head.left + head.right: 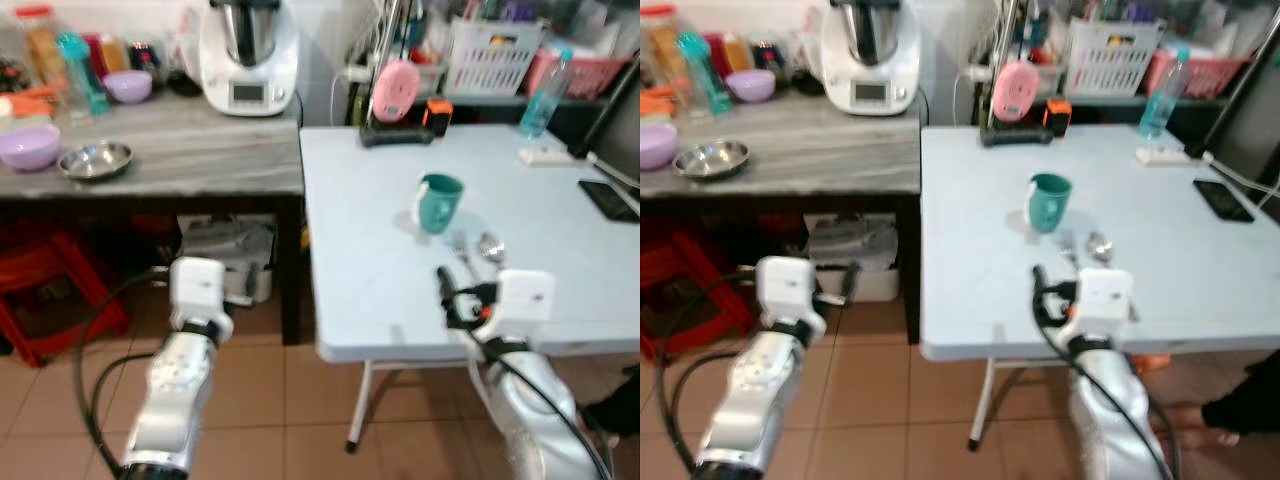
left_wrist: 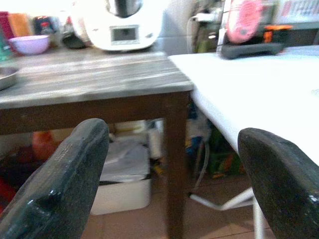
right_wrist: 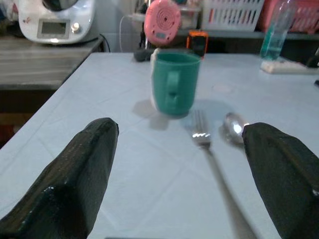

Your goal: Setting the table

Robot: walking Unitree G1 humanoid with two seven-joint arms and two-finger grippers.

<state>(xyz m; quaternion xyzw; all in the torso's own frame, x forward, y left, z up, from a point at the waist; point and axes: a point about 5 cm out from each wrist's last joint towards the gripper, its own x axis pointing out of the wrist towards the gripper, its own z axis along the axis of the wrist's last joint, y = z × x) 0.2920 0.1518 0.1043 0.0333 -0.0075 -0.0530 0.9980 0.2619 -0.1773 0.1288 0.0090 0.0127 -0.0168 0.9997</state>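
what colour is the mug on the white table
Teal green. The mug shows best in the right wrist view, just beyond the fork.

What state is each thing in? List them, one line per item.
Green mug: upright on the white table, handle facing the robot.
Fork: lying flat in front of the mug.
Spoon: lying flat beside the fork.
Steel bowl: upright on the wooden counter.
Water bottle: standing, partly filled.
Left gripper: open, empty.
Right gripper: open, empty.

On the table (image 1: 360,260), the fork (image 3: 201,133) lies left of the spoon (image 3: 233,122), mug (image 1: 438,202) behind.
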